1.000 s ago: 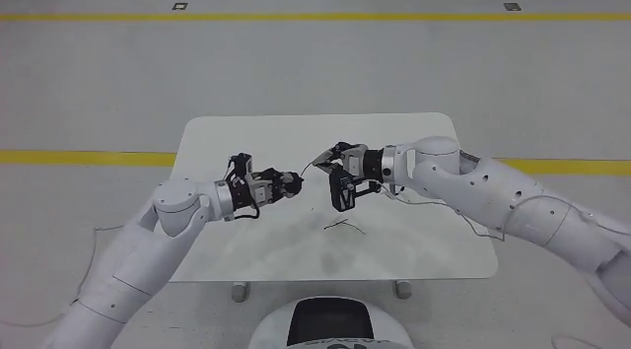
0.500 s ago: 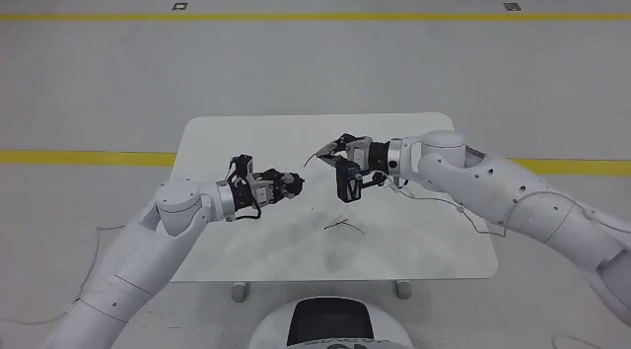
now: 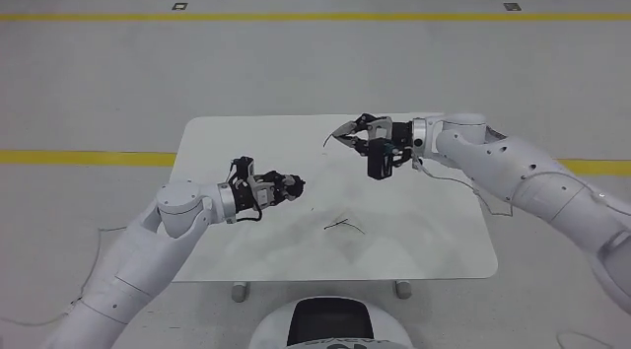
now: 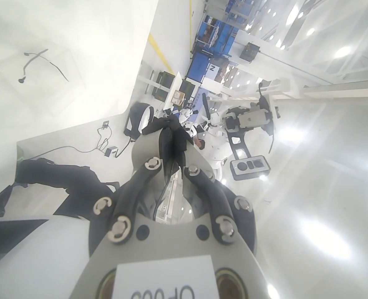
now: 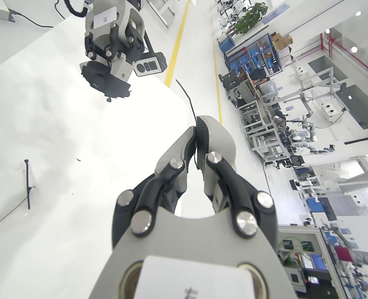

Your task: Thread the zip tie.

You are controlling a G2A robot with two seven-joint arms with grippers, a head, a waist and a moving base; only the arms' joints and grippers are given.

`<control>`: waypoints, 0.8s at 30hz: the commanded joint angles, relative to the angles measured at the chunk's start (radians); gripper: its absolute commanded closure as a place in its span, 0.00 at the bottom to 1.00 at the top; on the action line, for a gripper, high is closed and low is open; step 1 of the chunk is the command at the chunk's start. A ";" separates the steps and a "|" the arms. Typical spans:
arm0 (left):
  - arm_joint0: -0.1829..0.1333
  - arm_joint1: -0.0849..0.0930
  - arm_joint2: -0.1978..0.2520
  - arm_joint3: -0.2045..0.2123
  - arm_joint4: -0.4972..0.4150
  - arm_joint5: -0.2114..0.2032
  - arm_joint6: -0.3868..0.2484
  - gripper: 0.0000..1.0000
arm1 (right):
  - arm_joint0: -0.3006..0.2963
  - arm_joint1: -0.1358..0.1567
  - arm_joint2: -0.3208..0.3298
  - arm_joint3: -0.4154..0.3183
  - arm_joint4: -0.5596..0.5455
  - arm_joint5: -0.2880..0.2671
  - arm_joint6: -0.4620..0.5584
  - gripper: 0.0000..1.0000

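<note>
In the middle of the frame, the right gripper (image 3: 350, 134) pinches the zip tie (image 3: 333, 138). The left gripper (image 3: 294, 185), squeezed shut, sits well apart. Lining up comes next, I think: bring them close.

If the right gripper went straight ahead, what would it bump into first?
Probably nothing: the right gripper, shut on the zip tie, points across the table and past the left gripper, which sits off to one side. Depth is unclear.
</note>
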 commanded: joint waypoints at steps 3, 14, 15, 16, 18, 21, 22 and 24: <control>0.000 0.000 0.002 -0.002 0.000 0.000 0.001 1.00 | 0.024 -0.020 0.000 0.048 -0.029 0.000 -0.031 1.00; 0.004 0.003 -0.006 -0.009 0.003 0.000 0.003 1.00 | 0.044 -0.025 0.000 -0.007 -0.029 0.000 0.080 1.00; 0.005 0.004 -0.007 -0.010 0.003 0.000 0.003 1.00 | 0.041 -0.022 0.000 -0.015 -0.029 0.000 0.092 1.00; 0.005 0.004 -0.007 -0.010 0.004 0.000 0.003 1.00 | 0.038 -0.019 0.000 -0.027 -0.029 0.000 0.107 1.00; 0.006 0.005 -0.007 -0.011 0.004 0.000 0.003 1.00 | 0.028 -0.013 0.000 -0.048 -0.029 0.000 0.127 1.00; 0.008 0.005 -0.009 -0.013 0.004 0.000 0.003 1.00 | 0.014 -0.001 0.000 -0.078 -0.029 0.000 0.156 1.00; 0.008 0.006 -0.009 -0.014 0.004 0.000 0.003 1.00 | 0.010 0.003 0.000 -0.087 -0.029 0.000 0.165 1.00; 0.010 0.007 -0.013 -0.017 0.005 0.000 0.003 1.00 | 0.002 0.015 0.000 -0.108 -0.029 0.000 0.179 1.00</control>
